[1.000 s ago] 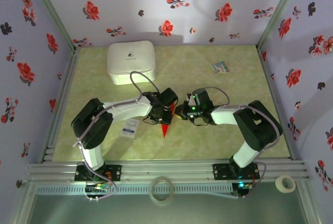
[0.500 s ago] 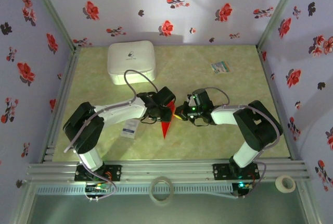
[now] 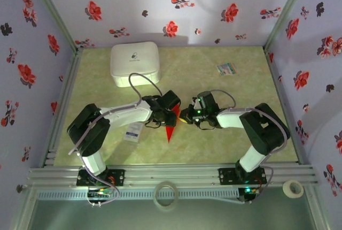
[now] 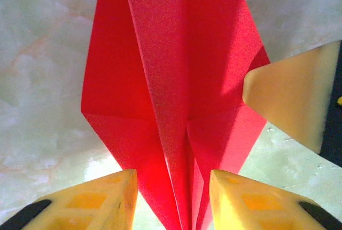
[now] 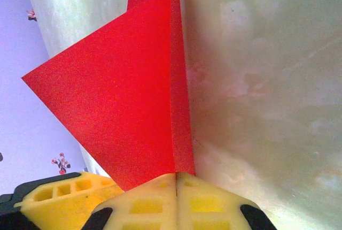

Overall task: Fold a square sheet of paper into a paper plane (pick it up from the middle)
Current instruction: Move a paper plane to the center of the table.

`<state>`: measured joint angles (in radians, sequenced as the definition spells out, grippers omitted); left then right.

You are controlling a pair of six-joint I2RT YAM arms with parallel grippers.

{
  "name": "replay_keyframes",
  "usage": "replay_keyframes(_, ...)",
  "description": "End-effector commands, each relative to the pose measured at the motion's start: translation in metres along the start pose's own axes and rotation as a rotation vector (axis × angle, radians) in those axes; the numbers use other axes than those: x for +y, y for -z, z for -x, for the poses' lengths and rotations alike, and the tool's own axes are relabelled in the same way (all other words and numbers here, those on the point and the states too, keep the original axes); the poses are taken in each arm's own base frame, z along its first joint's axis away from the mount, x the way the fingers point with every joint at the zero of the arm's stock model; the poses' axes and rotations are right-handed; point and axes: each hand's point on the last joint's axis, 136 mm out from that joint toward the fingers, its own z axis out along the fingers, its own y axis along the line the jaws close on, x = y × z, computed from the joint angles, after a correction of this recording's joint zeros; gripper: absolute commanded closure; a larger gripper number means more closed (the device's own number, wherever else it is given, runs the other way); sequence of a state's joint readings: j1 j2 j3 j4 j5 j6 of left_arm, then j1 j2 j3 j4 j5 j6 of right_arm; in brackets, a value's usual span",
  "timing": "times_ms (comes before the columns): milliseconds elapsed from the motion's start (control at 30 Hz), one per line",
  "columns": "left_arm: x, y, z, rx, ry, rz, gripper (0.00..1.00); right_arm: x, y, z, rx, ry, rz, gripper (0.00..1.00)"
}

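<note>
Front rail (image 3: 176, 175): a middle tape roll (image 3: 166, 195) lies between the arm bases and a right tape roll (image 3: 293, 188) at the right end.
White packet (image 3: 133, 131): flat on the tabletop (image 3: 224, 144), beside the left arm's forearm.
Paper plane (image 3: 170, 128): bright red, mid-tabletop between both pincers, pointed end toward the near edge.
Left pincer (image 4: 172, 179): jaws partly apart, straddling the plane's centre fold without clamping it.
Right pincer (image 5: 176, 179): pinched tight on an upright fold of the plane.
Multicoloured card (image 3: 226, 69): far right, well apart from the plane.
White box (image 3: 135, 63): far left, near the floral back wall (image 3: 176, 5).
</note>
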<state>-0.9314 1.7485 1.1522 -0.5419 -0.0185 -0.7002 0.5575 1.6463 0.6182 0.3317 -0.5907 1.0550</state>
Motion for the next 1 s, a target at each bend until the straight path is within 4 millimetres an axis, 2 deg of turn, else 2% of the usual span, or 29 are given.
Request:
replay_keyframes(0,-0.001,-0.01,-0.011,0.041,0.01,-0.008,0.6,-0.003,-0.003,-0.001,0.005,0.009,-0.015,1.0)
replay_keyframes(467,-0.008,-0.017,-0.017,0.074,0.017,-0.047,0.6,-0.002,-0.003,-0.001,0.002,0.008,-0.008,1.0)
replay_keyframes(733,-0.004,-0.024,-0.019,0.087,0.009,-0.025,0.74,-0.001,-0.003,-0.001,0.001,0.009,-0.006,1.0)
replay_keyframes(967,-0.004,-0.027,-0.018,0.086,0.009,-0.021,0.79,-0.002,-0.003,-0.001,0.003,0.008,-0.006,1.0)
